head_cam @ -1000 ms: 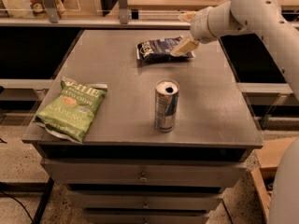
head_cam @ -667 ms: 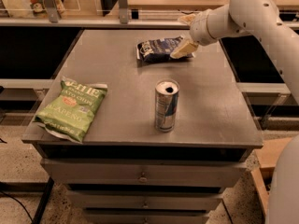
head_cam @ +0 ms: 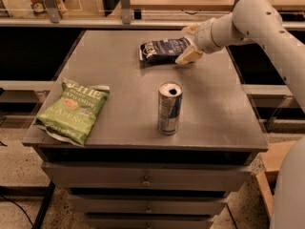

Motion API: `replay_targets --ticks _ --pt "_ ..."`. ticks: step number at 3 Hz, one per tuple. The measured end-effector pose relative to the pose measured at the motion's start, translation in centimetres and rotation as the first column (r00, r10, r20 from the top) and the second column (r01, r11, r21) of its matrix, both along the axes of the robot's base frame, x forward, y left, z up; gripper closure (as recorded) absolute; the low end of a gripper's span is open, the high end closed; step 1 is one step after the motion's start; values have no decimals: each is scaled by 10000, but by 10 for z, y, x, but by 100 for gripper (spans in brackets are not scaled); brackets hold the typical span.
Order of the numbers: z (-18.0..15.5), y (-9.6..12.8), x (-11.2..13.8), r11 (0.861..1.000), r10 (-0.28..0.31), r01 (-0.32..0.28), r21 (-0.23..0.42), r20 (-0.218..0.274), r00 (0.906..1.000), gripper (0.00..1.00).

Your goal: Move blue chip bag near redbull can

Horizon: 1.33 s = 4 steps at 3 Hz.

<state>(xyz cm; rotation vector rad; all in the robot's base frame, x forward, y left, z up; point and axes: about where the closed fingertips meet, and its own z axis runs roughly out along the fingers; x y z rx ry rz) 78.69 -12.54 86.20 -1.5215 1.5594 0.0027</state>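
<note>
Seeing the tool (head_cam: 183, 44) at upper right of frame, sitting at the right end of the blue chip bag (head_cam: 162, 50). I can't tell from here whether it's clamped on the bag or spread. Bag lies flat on the worktop (head_cam: 119, 80), upper centre, near the far edge. Below it, mid-frame, the redbull can (head_cam: 170, 108) stands upright, apart from the bag. At left, the green jalapeno chip bag (head_cam: 74, 109) lies by the front-left corner, well apart from both.

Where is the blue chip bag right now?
In the camera view, the blue chip bag lies near the table's far edge, beyond the redbull can, with the end effector at its right-hand end.
</note>
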Motion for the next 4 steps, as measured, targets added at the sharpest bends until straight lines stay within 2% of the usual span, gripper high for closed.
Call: replay_targets --ticks 1,3,4 --pt "-10 0 2 10000 -1 1 33 -128 9999 49" --pt "-13 0 0 10000 4 -5 -29 -123 9999 96" --pt "-8 1 -5 10000 51 -52 -69 -42 10000 100"
